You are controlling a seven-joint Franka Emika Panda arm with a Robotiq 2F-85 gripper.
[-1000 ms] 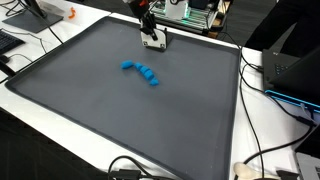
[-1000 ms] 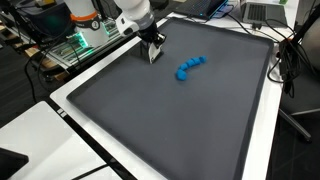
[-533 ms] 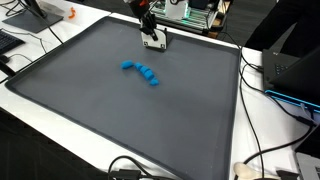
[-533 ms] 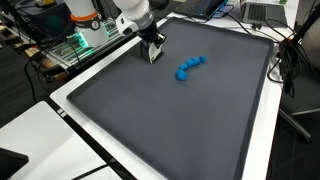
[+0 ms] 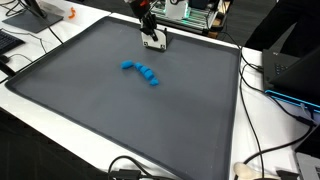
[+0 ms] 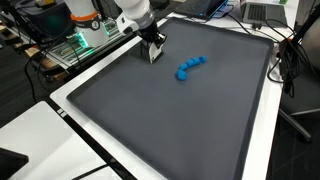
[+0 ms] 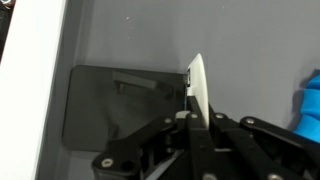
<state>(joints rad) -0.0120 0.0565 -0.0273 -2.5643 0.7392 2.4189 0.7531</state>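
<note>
My gripper (image 5: 152,36) (image 6: 151,43) hangs low over the far edge of a dark grey mat (image 5: 100,115) (image 6: 190,125), shut on a thin white flat piece (image 5: 153,44) (image 6: 153,54) that sticks out below the fingers. In the wrist view the gripper (image 7: 195,118) pinches this white piece (image 7: 198,85) edge-on, and a glossy black plate lies on the mat to the left. A curved row of blue blocks (image 5: 141,72) (image 6: 189,67) lies on the mat a short way from the gripper; one blue end (image 7: 310,105) shows at the right edge of the wrist view.
The mat lies on a white table (image 5: 262,130) (image 6: 75,125). Electronics and cables (image 5: 192,12) stand behind the arm. An orange item (image 5: 70,14), a black device (image 5: 292,62), a laptop (image 6: 262,12) and loose cables (image 5: 130,168) ring the table.
</note>
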